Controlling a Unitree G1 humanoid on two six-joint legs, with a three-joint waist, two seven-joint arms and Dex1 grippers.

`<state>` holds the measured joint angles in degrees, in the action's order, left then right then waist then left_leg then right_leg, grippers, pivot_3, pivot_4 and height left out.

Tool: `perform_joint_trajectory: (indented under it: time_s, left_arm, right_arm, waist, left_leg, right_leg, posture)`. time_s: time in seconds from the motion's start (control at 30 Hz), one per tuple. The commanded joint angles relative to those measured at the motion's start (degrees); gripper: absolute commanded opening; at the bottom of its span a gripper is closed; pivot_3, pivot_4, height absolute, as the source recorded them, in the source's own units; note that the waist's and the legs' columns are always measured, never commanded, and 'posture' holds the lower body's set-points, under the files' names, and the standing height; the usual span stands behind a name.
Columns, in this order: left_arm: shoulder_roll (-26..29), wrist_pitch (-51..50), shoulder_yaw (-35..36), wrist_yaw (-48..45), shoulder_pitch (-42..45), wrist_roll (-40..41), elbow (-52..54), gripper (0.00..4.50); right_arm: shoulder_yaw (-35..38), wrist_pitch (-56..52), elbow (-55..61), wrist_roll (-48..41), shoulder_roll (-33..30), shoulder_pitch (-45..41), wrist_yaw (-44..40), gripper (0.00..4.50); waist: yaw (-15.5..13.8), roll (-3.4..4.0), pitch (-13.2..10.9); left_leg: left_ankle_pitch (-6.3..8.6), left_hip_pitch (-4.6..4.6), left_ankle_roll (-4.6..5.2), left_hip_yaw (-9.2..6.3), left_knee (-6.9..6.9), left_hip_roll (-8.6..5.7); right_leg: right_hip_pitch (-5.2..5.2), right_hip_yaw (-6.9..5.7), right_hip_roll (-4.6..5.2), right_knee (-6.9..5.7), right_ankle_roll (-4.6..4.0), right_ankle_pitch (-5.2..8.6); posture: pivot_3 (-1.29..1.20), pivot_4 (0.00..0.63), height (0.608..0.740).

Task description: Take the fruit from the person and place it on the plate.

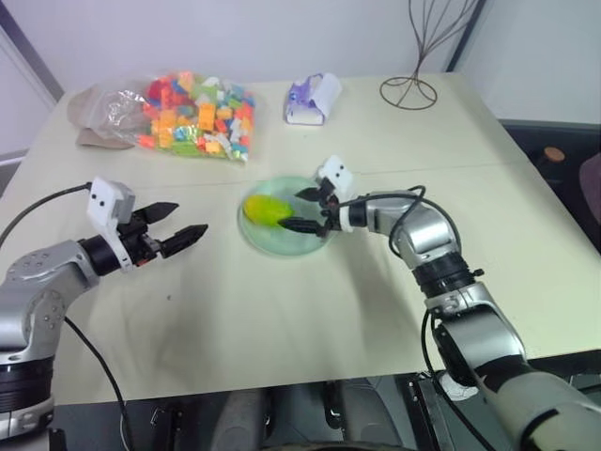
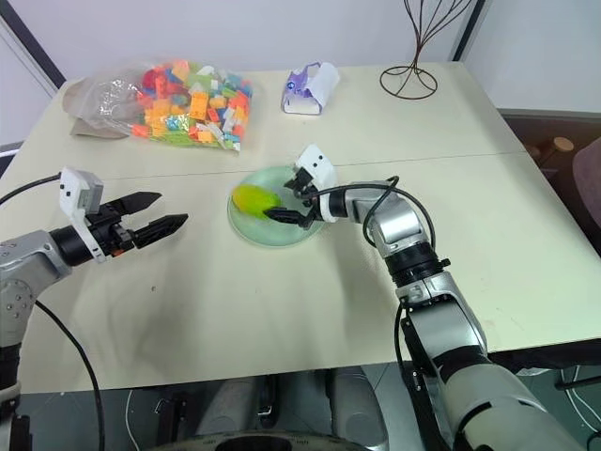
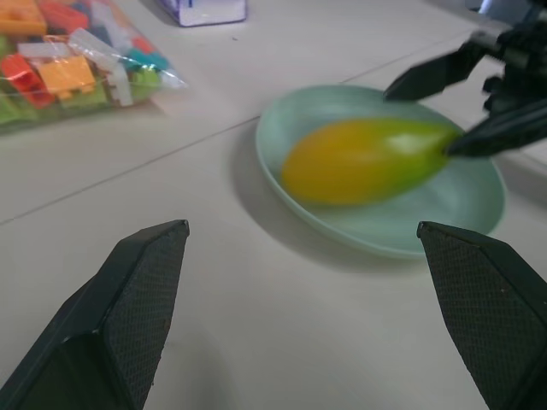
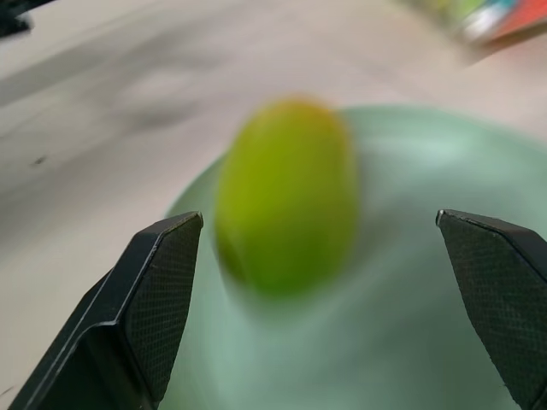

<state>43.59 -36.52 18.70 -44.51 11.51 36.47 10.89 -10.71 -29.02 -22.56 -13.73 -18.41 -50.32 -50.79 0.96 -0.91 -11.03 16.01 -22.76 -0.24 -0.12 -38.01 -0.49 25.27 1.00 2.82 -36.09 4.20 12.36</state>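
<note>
Fruit [image 1: 266,209] on plate [image 1: 282,242]

We're looking at the fruit [image 3: 363,160], its skin smooth with a soft sheen, lying on the plate [image 3: 466,205], which looks like smooth glazed ware. We see a matt, pale table [image 1: 282,310], a clear crinkled plastic bag [image 1: 192,113] of glossy plastic blocks, thin dark metal wire stand [image 1: 413,85], and finely cross-hatched black fingers [image 4: 162,290].
</note>
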Motion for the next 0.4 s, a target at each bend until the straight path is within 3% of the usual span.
perform_joint_trajectory:
  time_s: [0.03,0.17,0.4]
  left_arm:
    - [-0.1,2.4,2.2,1.2,1.1,-1.0,-1.4,4.50]
    - [-0.9,4.5,3.8,2.6,1.2,-1.8,-4.6,4.50]
    - [-4.6,7.2,6.4,6.1,2.8,-1.6,-10.3,4.50]
  right_arm:
    - [5.9,0.1,4.7,-1.8,-4.0,-1.5,0.3,4.47]
    - [11.9,1.1,7.7,-2.6,-8.1,0.9,3.5,4.47]
    - [24.0,10.1,5.6,-2.7,-9.7,7.4,14.3,4.47]
  waist:
    - [-0.2,0.00,0.0]
    - [-0.2,-0.01,0.0]
    - [-0.1,-0.01,0.0]
  left_leg:
    - [0.00,0.00,0.00,0.00,0.00,0.00]
    - [0.00,-0.06,0.00,0.00,0.00,-0.01]
    - [0.00,-0.06,0.01,0.00,0.00,0.00]
  right_leg:
    - [0.00,-0.01,0.00,0.01,0.00,0.00]
    - [0.01,-0.01,0.01,0.06,0.00,0.00]
    - [0.01,-0.01,-0.01,0.02,0.02,-0.01]
  posture:
    - [0.00,0.150,0.740]
    - [0.00,0.150,0.740]
    - [0.00,0.150,0.740]
